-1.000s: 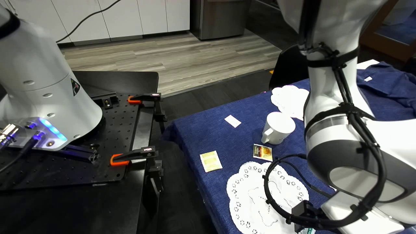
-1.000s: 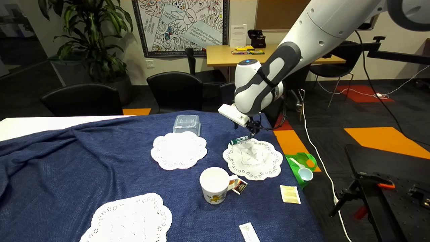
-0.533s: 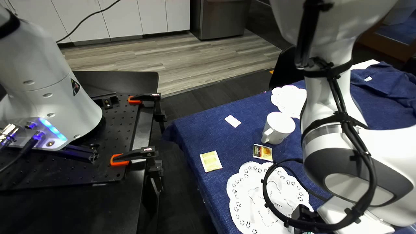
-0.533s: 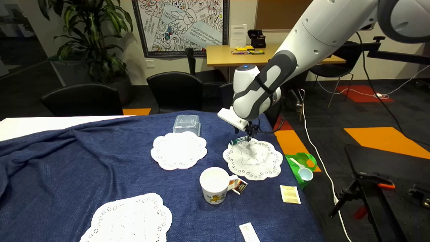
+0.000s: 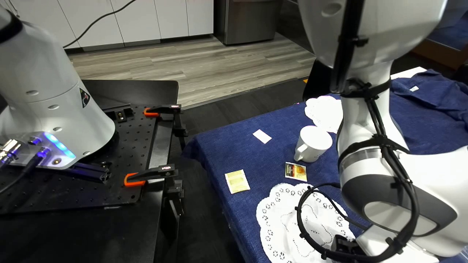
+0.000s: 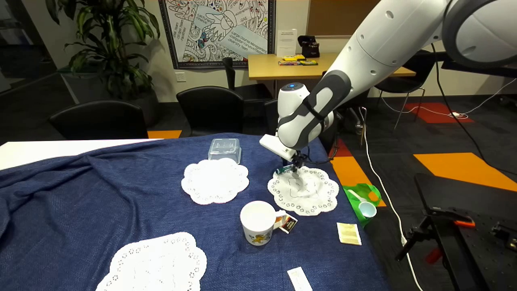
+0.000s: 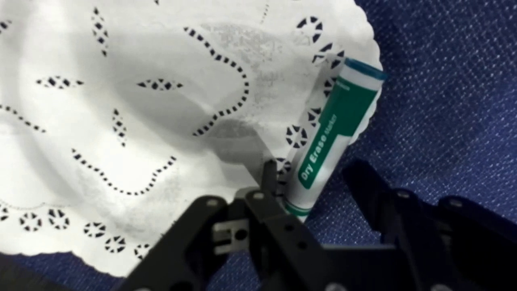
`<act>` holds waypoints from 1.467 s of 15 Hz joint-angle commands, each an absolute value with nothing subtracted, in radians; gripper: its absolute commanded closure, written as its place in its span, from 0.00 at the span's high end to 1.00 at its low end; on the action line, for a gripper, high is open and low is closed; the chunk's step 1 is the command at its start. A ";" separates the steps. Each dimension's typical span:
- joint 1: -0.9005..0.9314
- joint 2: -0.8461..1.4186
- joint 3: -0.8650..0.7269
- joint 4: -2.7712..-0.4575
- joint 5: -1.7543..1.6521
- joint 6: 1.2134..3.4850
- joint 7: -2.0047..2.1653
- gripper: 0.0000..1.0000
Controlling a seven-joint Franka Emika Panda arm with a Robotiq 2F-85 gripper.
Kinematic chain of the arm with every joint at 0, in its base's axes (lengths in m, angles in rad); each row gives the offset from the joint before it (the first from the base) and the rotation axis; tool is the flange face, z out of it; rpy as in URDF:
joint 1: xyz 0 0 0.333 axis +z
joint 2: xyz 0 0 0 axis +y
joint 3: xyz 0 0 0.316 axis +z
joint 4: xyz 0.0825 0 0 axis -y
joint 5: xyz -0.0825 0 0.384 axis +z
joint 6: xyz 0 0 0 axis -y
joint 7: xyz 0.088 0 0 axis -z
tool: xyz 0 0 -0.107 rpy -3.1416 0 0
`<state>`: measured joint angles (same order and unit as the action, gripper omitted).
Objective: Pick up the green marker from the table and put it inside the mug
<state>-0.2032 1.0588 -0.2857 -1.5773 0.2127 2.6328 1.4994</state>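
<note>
The green marker (image 7: 331, 133), with white bands and a blue-green end, lies across the edge of a lace doily (image 7: 161, 52) in the wrist view. My gripper (image 7: 313, 167) stands partly open around its near part. One finger is close on the doily side; dark cloth shows between the marker and the opposite finger (image 7: 365, 182). In an exterior view the marker (image 6: 282, 170) is partly covered by the gripper (image 6: 291, 166). The white mug (image 6: 252, 232) stands upright on the blue-clothed table (image 6: 234, 266), handle toward a tea packet, apart from the gripper.
The tea packet (image 6: 288, 224) lies by the mug's handle. A yellow packet (image 6: 349, 233) and a small white note (image 6: 299, 279) are near the table edge. A clear plastic box (image 6: 224, 150) sits behind another doily (image 6: 215, 182). A workbench clamp (image 5: 146, 175) stands beyond the table.
In both exterior views the arm has come lower and a little closer to the mug, bringing the gripper down over the marker. The doily beneath has shifted slightly. The mug has not moved.
</note>
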 commanded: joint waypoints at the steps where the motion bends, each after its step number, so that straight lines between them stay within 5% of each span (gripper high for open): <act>1: -0.209 1.067 -0.282 -1.549 0.229 2.616 1.496 0.20; 4: -0.202 1.041 -0.281 -1.583 0.230 2.632 1.493 0.00; 20: -0.094 0.770 -0.336 -1.898 0.202 2.667 1.494 0.05; 21: -0.097 0.767 -0.335 -1.897 0.200 2.660 1.492 0.38; 22: -0.098 0.764 -0.334 -1.900 0.200 2.663 1.490 0.47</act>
